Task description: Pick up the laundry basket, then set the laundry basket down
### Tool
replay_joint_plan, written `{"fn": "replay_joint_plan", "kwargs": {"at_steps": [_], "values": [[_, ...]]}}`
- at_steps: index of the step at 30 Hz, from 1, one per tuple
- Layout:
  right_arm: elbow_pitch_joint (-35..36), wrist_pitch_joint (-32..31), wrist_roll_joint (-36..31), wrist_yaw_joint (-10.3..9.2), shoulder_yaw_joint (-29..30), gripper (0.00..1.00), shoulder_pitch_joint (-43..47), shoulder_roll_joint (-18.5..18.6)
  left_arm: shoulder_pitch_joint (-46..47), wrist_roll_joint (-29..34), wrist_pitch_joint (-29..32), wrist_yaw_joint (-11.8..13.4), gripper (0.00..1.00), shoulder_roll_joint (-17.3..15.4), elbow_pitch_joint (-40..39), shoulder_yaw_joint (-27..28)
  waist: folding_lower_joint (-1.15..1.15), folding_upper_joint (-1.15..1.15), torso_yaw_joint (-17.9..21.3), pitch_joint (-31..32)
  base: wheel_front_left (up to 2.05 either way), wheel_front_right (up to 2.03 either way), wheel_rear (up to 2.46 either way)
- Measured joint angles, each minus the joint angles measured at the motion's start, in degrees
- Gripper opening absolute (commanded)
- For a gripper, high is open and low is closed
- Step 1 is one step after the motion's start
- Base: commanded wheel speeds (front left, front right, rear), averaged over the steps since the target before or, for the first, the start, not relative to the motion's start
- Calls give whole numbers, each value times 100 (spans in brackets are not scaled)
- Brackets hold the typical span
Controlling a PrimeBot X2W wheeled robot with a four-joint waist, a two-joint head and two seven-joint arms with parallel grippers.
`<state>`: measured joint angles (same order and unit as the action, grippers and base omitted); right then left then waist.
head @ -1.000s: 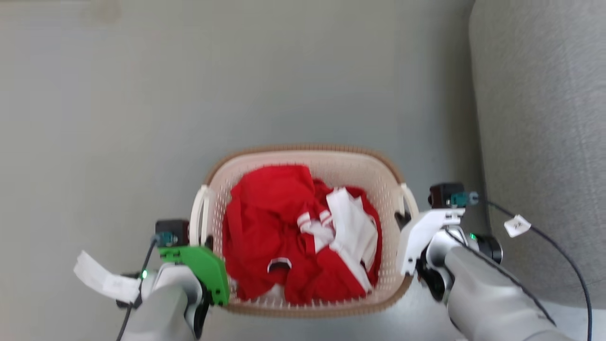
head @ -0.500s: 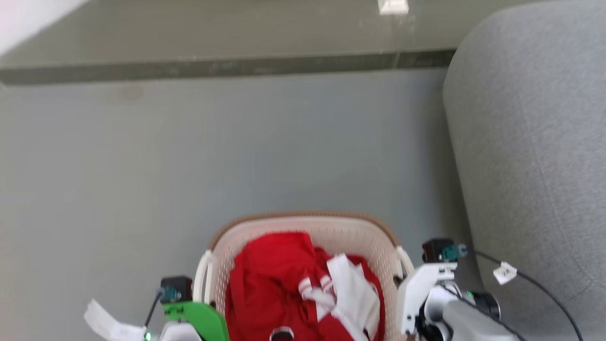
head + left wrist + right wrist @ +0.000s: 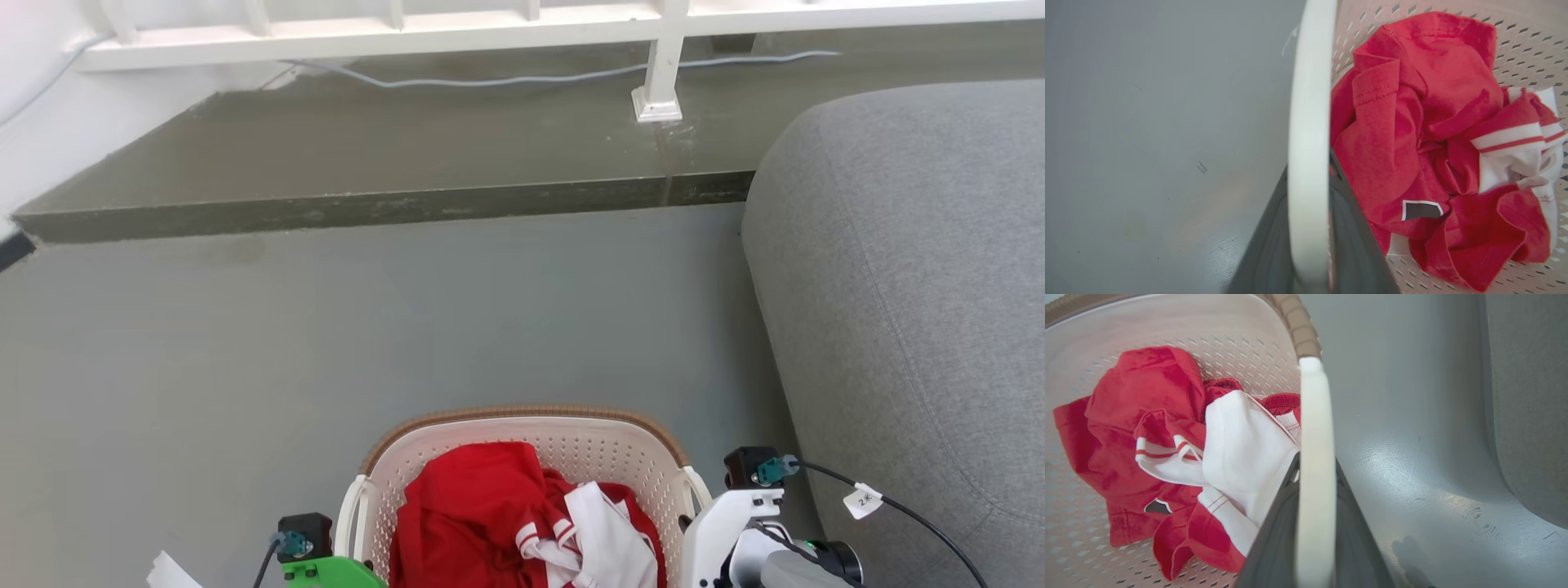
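The laundry basket (image 3: 526,411) sits at 6 o'clock in the head view, cut off by the bottom edge, its brown rim band curving over cream perforated walls. Its base hangs clear of the floor. Inside lies a crumpled red garment (image 3: 465,514), with a white piece with red stripes (image 3: 608,531) toward 3 o'clock of it.

In the left wrist view the left gripper (image 3: 1309,167) has its two dark fingers (image 3: 1267,245) on either side of the basket's white left handle (image 3: 1310,102), pinching it. In the right wrist view the right gripper (image 3: 1315,461) pinches the white right handle (image 3: 1314,416) the same way, one dark finger (image 3: 1274,539) on each side.

In the head view a green housing (image 3: 331,572) shows at 7 o'clock beside the basket and a white housing (image 3: 722,531) at 5 o'clock, with a tagged black cable (image 3: 922,514) trailing from it.

Around the basket spreads a grey floor (image 3: 245,351). A grey sofa (image 3: 914,286) stands at 3 o'clock, just beside the right arm. At 12 o'clock a raised dark ledge (image 3: 367,155) carries a white railing (image 3: 490,28) and a pale cord (image 3: 531,79).
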<state>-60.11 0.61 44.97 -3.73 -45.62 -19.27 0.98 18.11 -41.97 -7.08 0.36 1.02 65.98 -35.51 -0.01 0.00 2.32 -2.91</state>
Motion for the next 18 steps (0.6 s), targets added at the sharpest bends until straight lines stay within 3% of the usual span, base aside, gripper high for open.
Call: {"fn": "replay_joint_plan", "kwargs": {"at_steps": [18], "values": [[56, -16, 211, -188, -278, 0, -3, 52, -62, -177, 33, 167, 0, -19, -151, -190, 0, 0, -3, 39, 0, 0, 0]]}}
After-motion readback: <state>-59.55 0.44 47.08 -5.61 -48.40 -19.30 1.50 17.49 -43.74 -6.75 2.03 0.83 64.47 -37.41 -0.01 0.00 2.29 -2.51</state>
